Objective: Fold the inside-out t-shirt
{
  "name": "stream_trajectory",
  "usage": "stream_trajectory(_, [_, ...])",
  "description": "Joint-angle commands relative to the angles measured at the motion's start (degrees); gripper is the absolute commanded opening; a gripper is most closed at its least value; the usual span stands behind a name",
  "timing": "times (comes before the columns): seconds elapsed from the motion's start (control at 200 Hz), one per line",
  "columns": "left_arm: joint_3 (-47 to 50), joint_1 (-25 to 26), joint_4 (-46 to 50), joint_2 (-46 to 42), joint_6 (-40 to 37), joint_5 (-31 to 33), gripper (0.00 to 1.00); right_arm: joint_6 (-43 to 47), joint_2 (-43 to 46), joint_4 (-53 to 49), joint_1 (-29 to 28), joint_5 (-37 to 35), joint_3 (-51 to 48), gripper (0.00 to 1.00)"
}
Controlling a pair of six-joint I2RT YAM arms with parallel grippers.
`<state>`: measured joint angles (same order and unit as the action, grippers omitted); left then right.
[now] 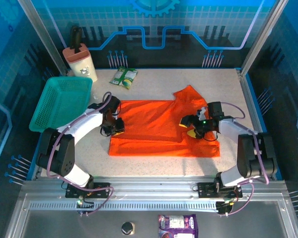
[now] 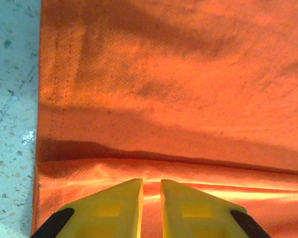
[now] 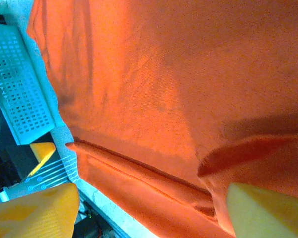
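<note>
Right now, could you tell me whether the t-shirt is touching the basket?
Apart. The top view shows bare table between the t-shirt and the basket.

The left arm (image 1: pixel 82 124), left of centre in the top view, and the right arm (image 1: pixel 233 128), right of centre, have rounded white links and black joints. Each trails a looping purple cable (image 1: pixel 50 159). At the bottom of each wrist view, the left fingers (image 2: pixel 114 208) and right fingers (image 3: pixel 32 213) are blocky and yellow.
</note>
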<state>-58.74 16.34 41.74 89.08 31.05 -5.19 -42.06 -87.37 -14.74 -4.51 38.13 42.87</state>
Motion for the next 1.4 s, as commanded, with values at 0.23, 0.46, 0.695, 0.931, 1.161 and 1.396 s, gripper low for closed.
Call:
stream_trajectory(0.23, [-7.02, -3.68, 2.39, 2.08, -4.59, -0.44, 0.18, 1.15, -9.10, 2.57, -0.94, -0.97, 1.66, 0.78])
stream_trajectory(0.46, [-18.03, -6.95, 3.55, 10.00, -10.36, 3.66, 0.26, 2.81, -3.67, -0.41, 1.06, 2.30, 7.01, 0.78])
stream_trajectory(0.695, [-33.72, -8.91, 7.57, 23.77, -17.35, 9.47, 0.28, 9.02, -3.33, -10.75, 4.97, 1.84, 15.89, 0.79])
stream_trajectory(0.931, [-44.26, -10.79, 10.44, 33.62, -21.86, 6.82, 0.32, 10.57, -2.96, -14.81, 7.57, 1.51, 21.04, 0.79])
stream_trajectory(1.161, [-52.55, -12.03, 13.63, 41.42, -25.03, 6.70, 0.34, 11.59, -3.60, -17.35, 7.90, 1.08, 24.36, 0.79])
stream_trajectory(1.396, [-57.67, -12.87, 16.05, 46.40, -25.60, 6.05, 0.34, 11.30, -3.77, -17.52, 8.12, 0.94, 25.44, 0.79])
